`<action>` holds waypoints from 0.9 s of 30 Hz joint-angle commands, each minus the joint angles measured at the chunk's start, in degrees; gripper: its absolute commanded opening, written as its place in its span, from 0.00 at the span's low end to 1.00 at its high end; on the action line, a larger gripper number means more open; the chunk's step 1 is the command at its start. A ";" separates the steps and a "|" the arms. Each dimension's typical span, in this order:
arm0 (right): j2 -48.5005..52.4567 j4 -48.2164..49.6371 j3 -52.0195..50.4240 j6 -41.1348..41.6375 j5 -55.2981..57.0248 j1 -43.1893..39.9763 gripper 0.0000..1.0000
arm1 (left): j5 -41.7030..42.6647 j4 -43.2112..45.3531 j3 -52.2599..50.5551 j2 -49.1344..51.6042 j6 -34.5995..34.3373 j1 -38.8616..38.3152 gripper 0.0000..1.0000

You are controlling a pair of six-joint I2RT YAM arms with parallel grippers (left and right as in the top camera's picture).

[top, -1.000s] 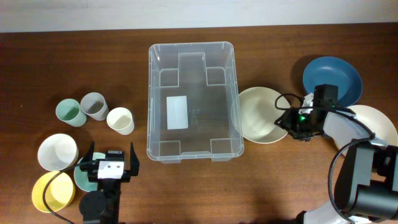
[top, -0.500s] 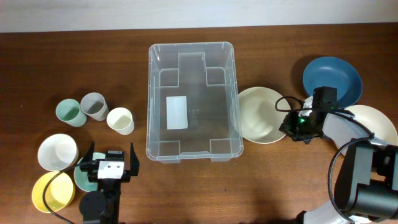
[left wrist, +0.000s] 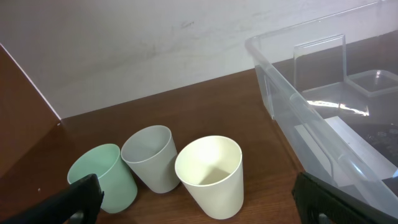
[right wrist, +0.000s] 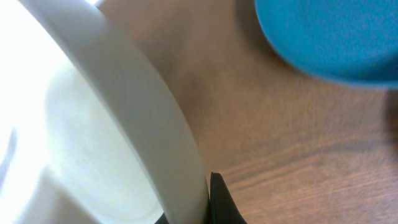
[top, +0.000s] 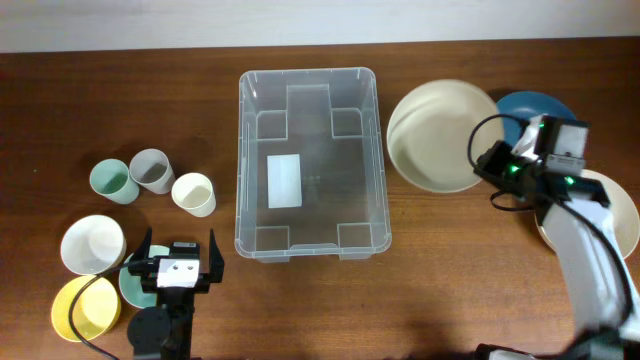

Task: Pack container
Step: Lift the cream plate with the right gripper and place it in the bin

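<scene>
The container is a large clear bin at the table's middle, with a white label on its base; its far left corner shows in the left wrist view. My right gripper is shut on the rim of a cream bowl and holds it lifted, right of the container. In the right wrist view the bowl fills the left side with one finger pressed on its rim. My left gripper is open and empty at the front left, facing three cups: green, grey and cream.
A blue bowl sits partly hidden behind the lifted bowl, and a cream plate lies under the right arm. A white bowl, a yellow bowl and a teal dish sit at the front left.
My right gripper has lifted the cream bowl off the table and carried it back and a little right. It now hangs tilted over part of the blue bowl. The left arm has not moved.
</scene>
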 commanded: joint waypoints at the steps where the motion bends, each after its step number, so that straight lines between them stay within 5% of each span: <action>1: -5.27 0.15 3.10 0.66 1.22 1.11 0.04 | 0.46 0.17 -0.50 -0.33 -0.37 -0.07 1.00; 13: 3.61 -3.93 22.34 -1.01 18.38 29.99 0.04 | 0.46 0.17 -0.50 -0.33 -0.37 -0.07 1.00; 27: 28.26 5.27 22.58 11.74 25.57 39.21 0.04 | 0.46 0.17 -0.50 -0.33 -0.37 -0.07 1.00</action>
